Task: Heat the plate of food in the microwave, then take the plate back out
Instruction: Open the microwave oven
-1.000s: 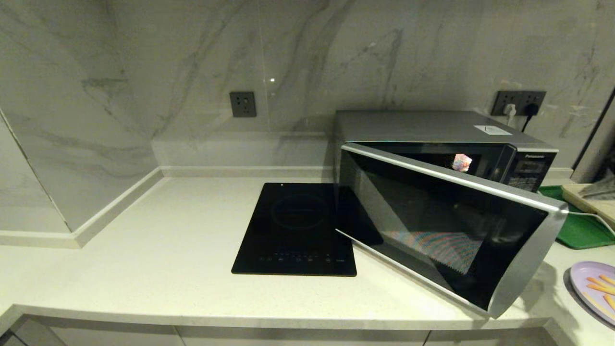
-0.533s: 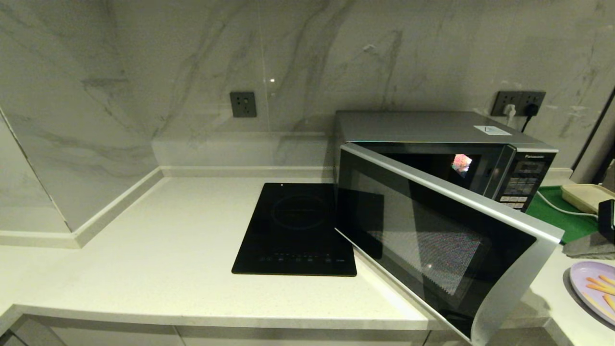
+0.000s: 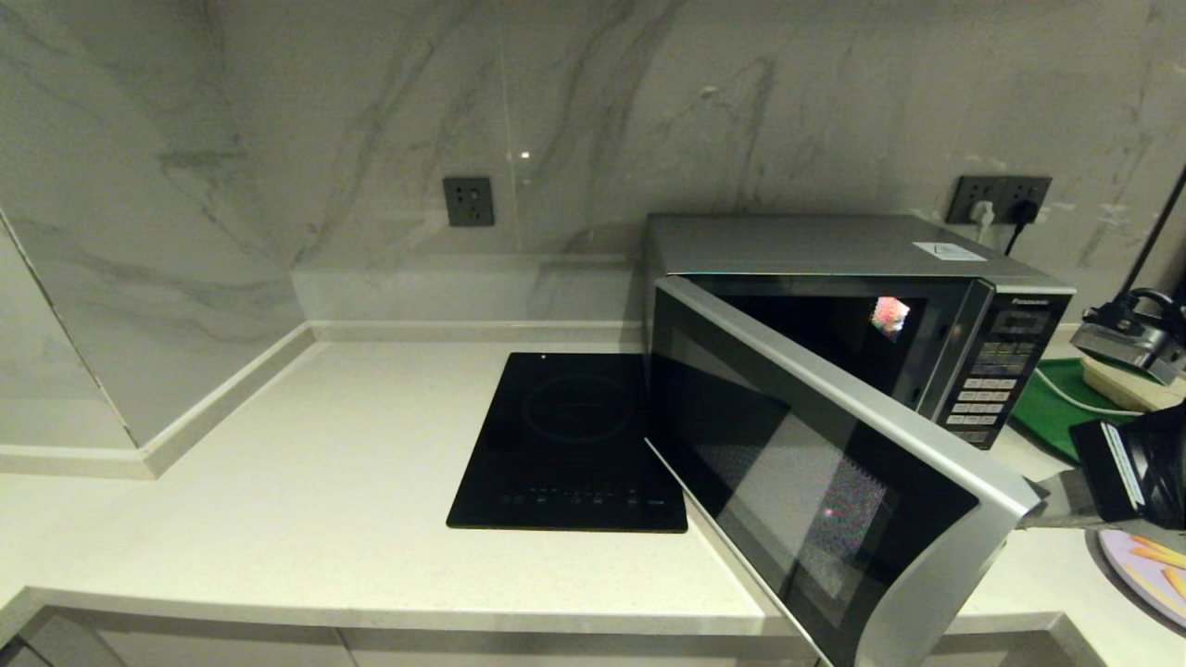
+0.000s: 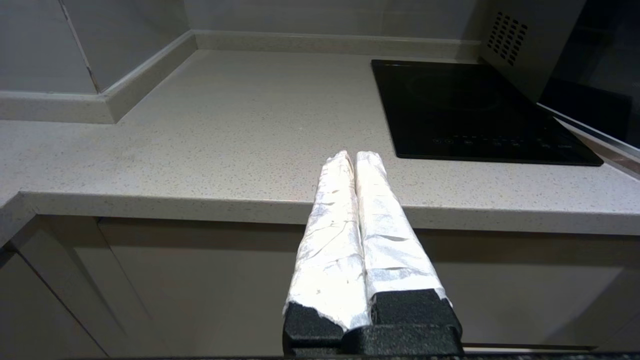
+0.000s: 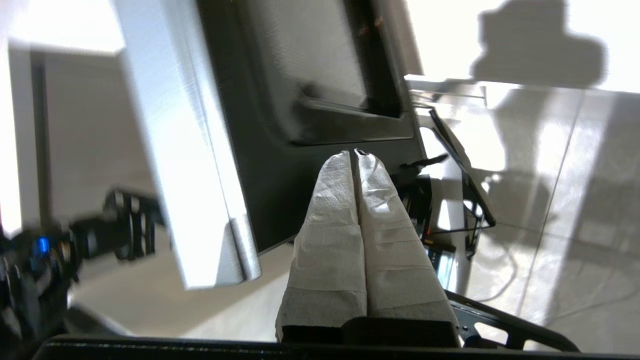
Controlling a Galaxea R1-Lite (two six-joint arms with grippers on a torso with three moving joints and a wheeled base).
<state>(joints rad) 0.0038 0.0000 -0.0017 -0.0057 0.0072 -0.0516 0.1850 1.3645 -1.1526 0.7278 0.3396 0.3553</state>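
Note:
The silver microwave [image 3: 834, 245] stands at the counter's right, its dark glass door [image 3: 834, 491] swung wide toward the front. My right gripper [image 3: 1030, 509] is shut on nothing, its wrapped fingertips at the inner side of the door's free edge. In the right wrist view the gripper [image 5: 356, 152] lies against the door's dark inner face [image 5: 280, 165]. The lilac plate [image 3: 1154, 579] with orange sticks sits at the front right, partly hidden by this arm. My left gripper [image 4: 350, 155] is held shut and empty, higher than the counter's front edge, out of the head view.
A black induction cooktop [image 3: 574, 445] lies left of the microwave, under the open door's hinge side. A green tray [image 3: 1047, 408] with a cream slab [image 3: 1121, 389] and a white cable sits behind the right arm. Marble walls close off the back and left.
The microwave door has swung further open toward the counter's front. My right arm has come into view from the right, following the door's free edge.

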